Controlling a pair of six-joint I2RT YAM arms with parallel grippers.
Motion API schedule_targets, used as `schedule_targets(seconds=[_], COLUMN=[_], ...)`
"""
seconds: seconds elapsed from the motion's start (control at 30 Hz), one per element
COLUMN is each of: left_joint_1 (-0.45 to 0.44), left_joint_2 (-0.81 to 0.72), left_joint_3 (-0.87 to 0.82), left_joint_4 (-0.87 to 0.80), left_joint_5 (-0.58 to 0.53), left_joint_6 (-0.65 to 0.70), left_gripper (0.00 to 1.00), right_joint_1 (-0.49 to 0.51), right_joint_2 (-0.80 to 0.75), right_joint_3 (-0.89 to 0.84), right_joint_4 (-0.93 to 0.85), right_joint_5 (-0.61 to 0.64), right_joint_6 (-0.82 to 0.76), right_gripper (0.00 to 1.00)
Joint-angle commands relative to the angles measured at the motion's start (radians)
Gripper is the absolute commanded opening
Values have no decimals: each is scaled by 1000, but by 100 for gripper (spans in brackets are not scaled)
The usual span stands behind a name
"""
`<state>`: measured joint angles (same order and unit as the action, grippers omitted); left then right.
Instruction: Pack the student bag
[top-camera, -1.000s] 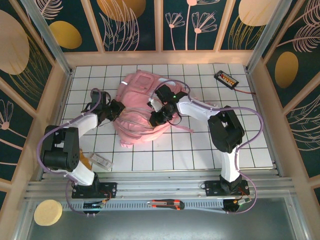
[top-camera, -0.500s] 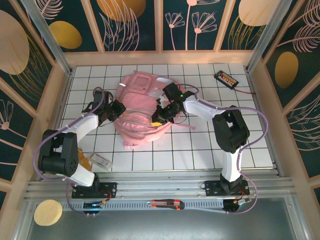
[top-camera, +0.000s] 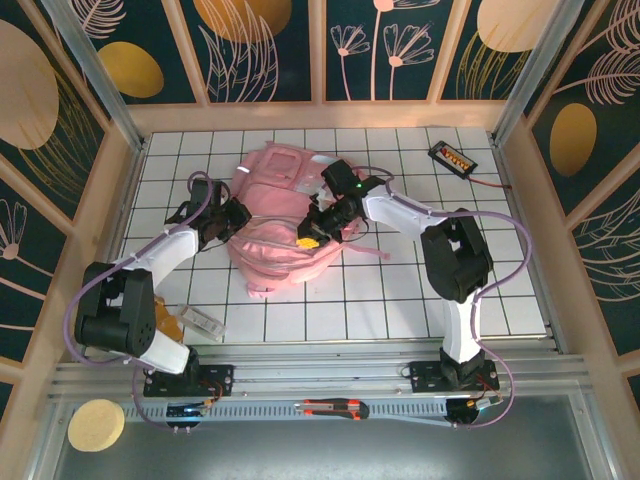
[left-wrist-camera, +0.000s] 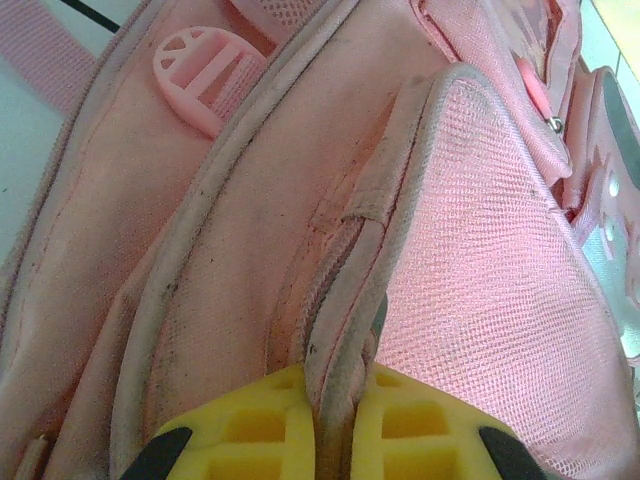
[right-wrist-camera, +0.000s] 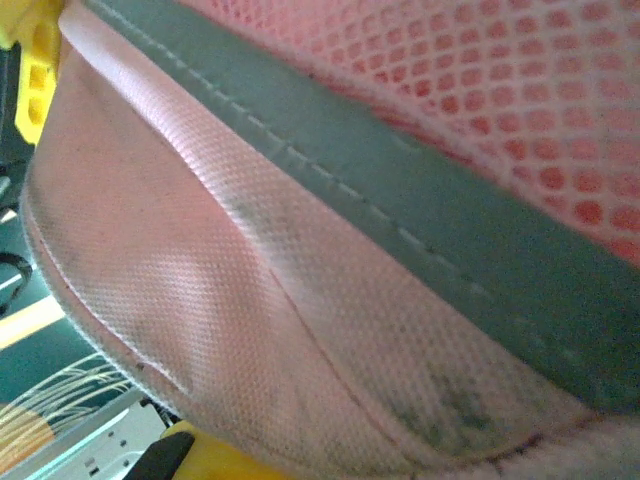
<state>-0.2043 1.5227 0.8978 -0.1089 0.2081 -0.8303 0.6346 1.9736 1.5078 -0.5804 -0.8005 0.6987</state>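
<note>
The student bag (top-camera: 272, 222), a big pink backpack, lies bunched on the white tiled table left of centre. My left gripper (top-camera: 237, 215) is at the bag's left side. In the left wrist view its yellow fingers (left-wrist-camera: 262, 425) are shut on a grey-pink piped seam of the bag (left-wrist-camera: 200, 230). My right gripper (top-camera: 309, 240) rests on the bag's right half. Pink fabric and a grey strip of the bag (right-wrist-camera: 330, 260) drape over its jaws in the right wrist view. One yellow finger (right-wrist-camera: 198, 456) peeks out below, drawn in close as on a nearly shut gripper.
A black device (top-camera: 452, 157) with a red lead lies at the back right. A clear flat item (top-camera: 203, 321) and something orange (top-camera: 170, 323) sit by the left arm's base. A utility knife (top-camera: 335, 408) and a yellow sponge (top-camera: 96, 424) lie off the table's front edge.
The right gripper has risen a little and turned, its wrist moving towards the back. The bag has hardly moved. The left gripper has risen slightly.
</note>
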Motion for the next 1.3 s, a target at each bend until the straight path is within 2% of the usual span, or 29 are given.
schedule_targets(seconds=[0.0,0.03,0.1,0.23,0.33,0.57,0.77,1.0,1.27], left_joint_1=[-29,-30,-30,-47,-91,-177,-199,-226,-237], left_joint_2=[-35,-40,-53,-89,-121,-142,-118,-84,-72], left_joint_3=[0,-4,-16,-68,-113,-200,-165,-123,-89], left_joint_4=[-48,-43,-18,59,108,255,268,278,256], left_joint_5=[44,39,42,52,31,-24,-32,-23,-24], left_joint_6=[21,14,-8,-90,-156,-320,-326,-327,-306], left_gripper=[0,0,0,0,0,0,0,0,0], right_joint_1=[-31,-38,-54,-72,-78,-68,-9,66,96], right_joint_2=[-72,-94,-148,-215,-251,-316,-369,-335,-242], right_joint_3=[-48,-69,-119,-170,-207,-363,-484,-529,-430], right_joint_4=[60,73,98,127,189,527,754,847,826], right_joint_5=[95,119,175,257,268,172,252,313,289], right_joint_6=[61,79,115,184,266,622,911,1059,1041], right_gripper=[10,9,1,0,0,0,0,0,0])
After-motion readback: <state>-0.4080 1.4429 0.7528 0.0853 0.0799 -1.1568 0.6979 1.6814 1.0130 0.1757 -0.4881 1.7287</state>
